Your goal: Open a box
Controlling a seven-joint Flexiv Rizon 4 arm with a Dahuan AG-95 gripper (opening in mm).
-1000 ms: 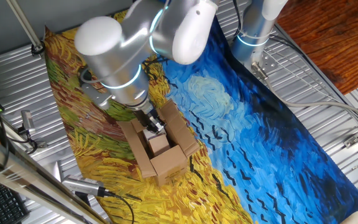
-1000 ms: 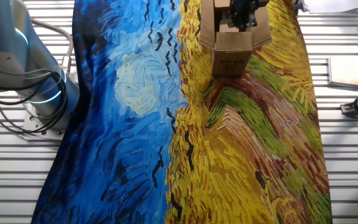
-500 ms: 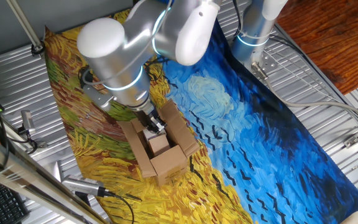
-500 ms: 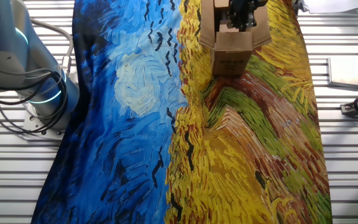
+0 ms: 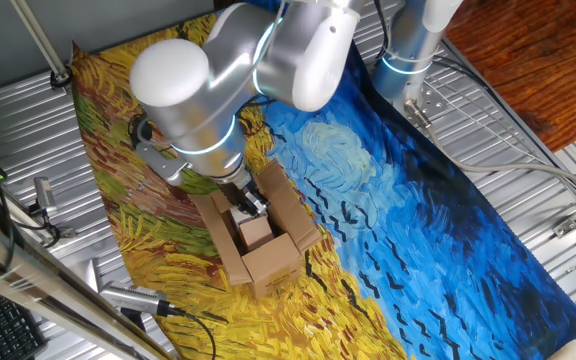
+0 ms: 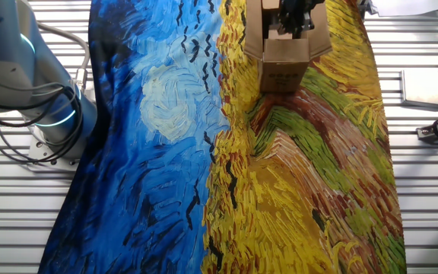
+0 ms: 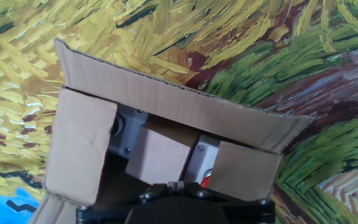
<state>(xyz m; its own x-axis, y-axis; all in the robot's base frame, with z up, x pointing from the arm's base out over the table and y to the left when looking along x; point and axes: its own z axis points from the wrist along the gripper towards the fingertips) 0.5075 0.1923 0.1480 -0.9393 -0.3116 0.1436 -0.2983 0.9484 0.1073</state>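
**Arm bent low over an opened box**

One fixed view: my arm folds steeply down, my tool dipped between the raised flaps of the box on the painted cloth covering the desk.

The other fixed view: the box stands at the far edge, tool upright inside.

Hand view: flaps spread outward; whether my tool is spread or pinching, I cannot tell.

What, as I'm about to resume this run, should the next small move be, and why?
Probably keep turning the tool over the box's opening. It leans over the opening, while both long flaps already lie folded out.
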